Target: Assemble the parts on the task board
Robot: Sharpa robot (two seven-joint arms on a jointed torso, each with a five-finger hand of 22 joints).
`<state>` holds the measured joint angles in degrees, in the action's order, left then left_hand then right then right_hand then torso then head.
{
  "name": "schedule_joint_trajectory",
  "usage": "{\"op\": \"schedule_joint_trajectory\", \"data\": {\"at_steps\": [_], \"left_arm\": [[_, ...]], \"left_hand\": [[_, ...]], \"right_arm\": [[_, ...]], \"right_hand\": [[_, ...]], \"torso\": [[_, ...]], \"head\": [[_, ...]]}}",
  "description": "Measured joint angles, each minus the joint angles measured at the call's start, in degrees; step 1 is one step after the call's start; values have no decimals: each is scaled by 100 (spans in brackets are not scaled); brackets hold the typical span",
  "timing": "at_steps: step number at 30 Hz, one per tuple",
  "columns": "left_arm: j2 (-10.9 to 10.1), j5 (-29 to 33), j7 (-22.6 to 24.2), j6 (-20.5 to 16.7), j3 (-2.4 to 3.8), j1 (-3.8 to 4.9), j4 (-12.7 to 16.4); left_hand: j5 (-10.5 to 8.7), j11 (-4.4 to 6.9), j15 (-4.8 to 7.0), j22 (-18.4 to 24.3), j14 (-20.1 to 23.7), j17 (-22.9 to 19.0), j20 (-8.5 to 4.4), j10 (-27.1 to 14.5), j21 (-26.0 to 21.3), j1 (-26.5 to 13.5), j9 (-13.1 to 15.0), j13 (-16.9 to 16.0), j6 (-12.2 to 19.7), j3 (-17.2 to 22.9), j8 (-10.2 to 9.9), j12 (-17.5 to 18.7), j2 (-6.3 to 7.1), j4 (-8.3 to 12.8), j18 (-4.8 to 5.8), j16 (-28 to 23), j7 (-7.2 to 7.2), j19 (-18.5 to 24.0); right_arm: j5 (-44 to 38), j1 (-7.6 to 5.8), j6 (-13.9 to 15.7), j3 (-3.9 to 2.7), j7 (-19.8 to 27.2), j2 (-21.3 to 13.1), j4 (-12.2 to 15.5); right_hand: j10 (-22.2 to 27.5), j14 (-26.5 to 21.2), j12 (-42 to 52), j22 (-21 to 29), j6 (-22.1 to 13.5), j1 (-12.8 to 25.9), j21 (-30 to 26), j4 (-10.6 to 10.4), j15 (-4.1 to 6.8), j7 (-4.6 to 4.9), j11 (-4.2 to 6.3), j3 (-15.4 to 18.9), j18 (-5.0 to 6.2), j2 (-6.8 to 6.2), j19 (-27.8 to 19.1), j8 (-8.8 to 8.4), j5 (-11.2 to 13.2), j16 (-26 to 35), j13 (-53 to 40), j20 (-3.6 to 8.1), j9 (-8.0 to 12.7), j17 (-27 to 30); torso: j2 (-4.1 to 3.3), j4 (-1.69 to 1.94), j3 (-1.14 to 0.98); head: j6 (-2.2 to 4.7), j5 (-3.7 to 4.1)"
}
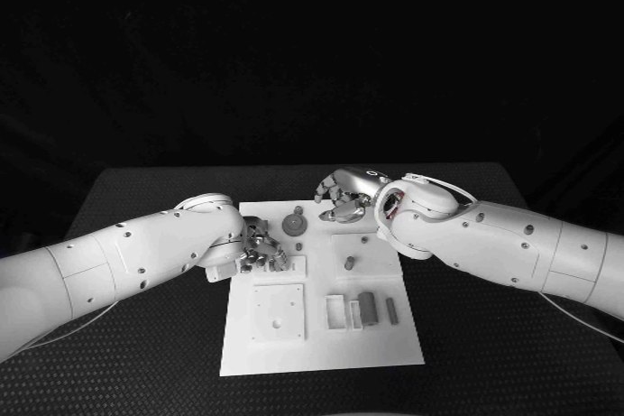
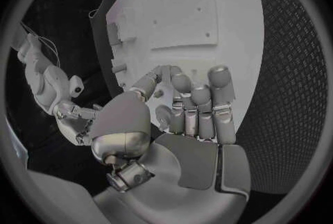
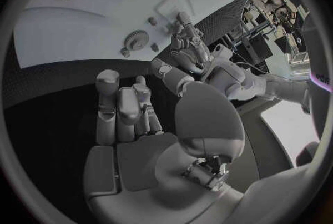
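Now I'm between picks: left hand (image 1: 256,251) curled around a part over the board (image 1: 390,344), right hand (image 1: 341,195) curled empty beside the gear (image 1: 294,226); next I grasp it.

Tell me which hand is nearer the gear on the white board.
Left. The left hand sits just beside the gear, on the board's left edge. The right hand hovers over the far edge, a bit farther off.
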<state>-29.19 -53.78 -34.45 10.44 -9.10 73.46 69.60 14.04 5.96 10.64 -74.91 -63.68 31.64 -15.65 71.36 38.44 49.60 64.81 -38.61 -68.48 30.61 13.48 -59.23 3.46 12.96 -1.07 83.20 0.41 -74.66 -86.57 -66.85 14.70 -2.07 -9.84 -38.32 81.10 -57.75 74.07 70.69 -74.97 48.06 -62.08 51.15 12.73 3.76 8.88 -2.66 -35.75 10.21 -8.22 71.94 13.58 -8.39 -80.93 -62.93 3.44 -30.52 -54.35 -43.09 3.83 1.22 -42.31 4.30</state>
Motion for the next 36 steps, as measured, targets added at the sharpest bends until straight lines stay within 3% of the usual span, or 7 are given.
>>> {"op": "schedule_joint_trajectory", "data": {"at_steps": [7, 15, 22, 36], "left_arm": [[16, 20, -4, 0, 0, 1, -21], [21, 31, -6, 0, -5, -4, -36], [23, 32, -6, 0, -6, -8, -38], [28, 35, -2, -7, -8, -11, -49]], "left_hand": [[-169, 0, -4, 0, -4, 13, 1, 0, 0, -98, 3, -15, 0, -54, -1, 0, -98, 50, 0, 0, 0, -1], [-784, 16, 55, 1, -31, 43, 1, 16, 0, -386, 20, -36, -22, -198, 23, 0, 5, -199, -8, -4, -22, -2], [-912, 23, 65, 1, -39, 52, 1, 23, 0, -516, 15, -47, -31, -196, 32, 0, 123, -277, -31, -4, -33, -2], [-1090, 23, 64, 1, -40, 80, 9, 22, 0, -779, 20, -69, -36, -300, 33, 0, 219, -457, -52, -4, -48, -9]], "right_arm": [[0, 0, -1, 0, -1, 0, 3], [0, 0, -2, 0, -1, -3, 4], [0, 0, -4, 0, -2, -4, 4], [0, 0, -7, 0, -2, 6, -9]], "right_hand": [[0, 0, 0, 0, -15, 0, 0, 0, 0, -5, 0, 0, 0, 0, -8, 0, 0, 0, 0, -8, 0, 0], [0, 0, 0, 0, -22, 0, 0, 0, 0, 1, 0, 0, 0, 0, -9, 0, 0, 0, 0, -10, 0, 0], [0, 0, 0, 0, -21, 0, 0, 0, 0, 1, 0, 0, 0, 0, -10, 0, 0, 0, -1, -11, 0, 0], [0, 0, 0, 0, 1, 0, 0, 0, 0, 4, 0, 0, 0, 0, -14, 0, 0, 0, -1, -16, 0, 1]], "torso": [[0, 0, 0], [0, 0, -1], [1, 1, -1], [4, 6, 4]], "head": [[-1, 4], [-8, 1], [-9, 1], [-13, 4]]}}
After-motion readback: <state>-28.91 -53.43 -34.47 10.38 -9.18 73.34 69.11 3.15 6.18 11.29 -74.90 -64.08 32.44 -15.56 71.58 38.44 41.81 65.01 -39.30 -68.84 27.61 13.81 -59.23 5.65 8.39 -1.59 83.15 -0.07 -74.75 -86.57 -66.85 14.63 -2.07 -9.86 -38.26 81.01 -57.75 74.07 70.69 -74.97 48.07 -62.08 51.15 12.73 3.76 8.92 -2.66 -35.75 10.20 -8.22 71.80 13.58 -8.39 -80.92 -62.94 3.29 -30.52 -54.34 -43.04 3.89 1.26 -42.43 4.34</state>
